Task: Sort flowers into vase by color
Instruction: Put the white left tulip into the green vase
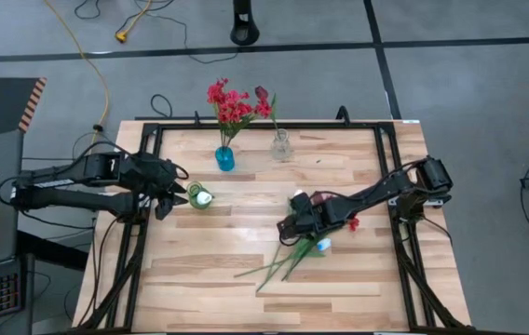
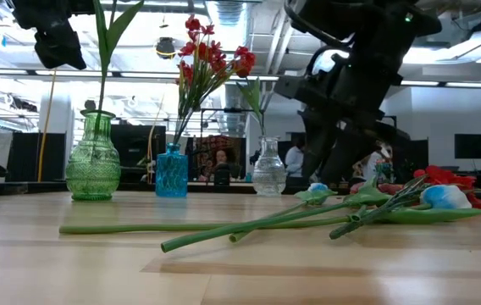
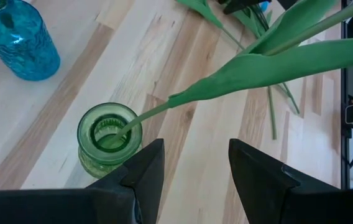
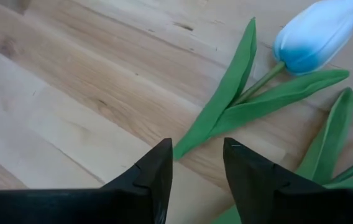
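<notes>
A green glass vase holds one flower; its stem stands in the mouth and a white blossom shows from above. My left gripper hovers open just left of that vase, with the leafy stem passing beyond its fingers. A blue vase carries red blossoms. A clear vase carries a maroon tulip. A white tulip, red blossoms and green stems lie flat on the table. My right gripper is open above them.
The three vases stand along the far half of the table. A black frame rail runs down the left side and another down the right. Bare wood lies near the front edge. People show in the room behind.
</notes>
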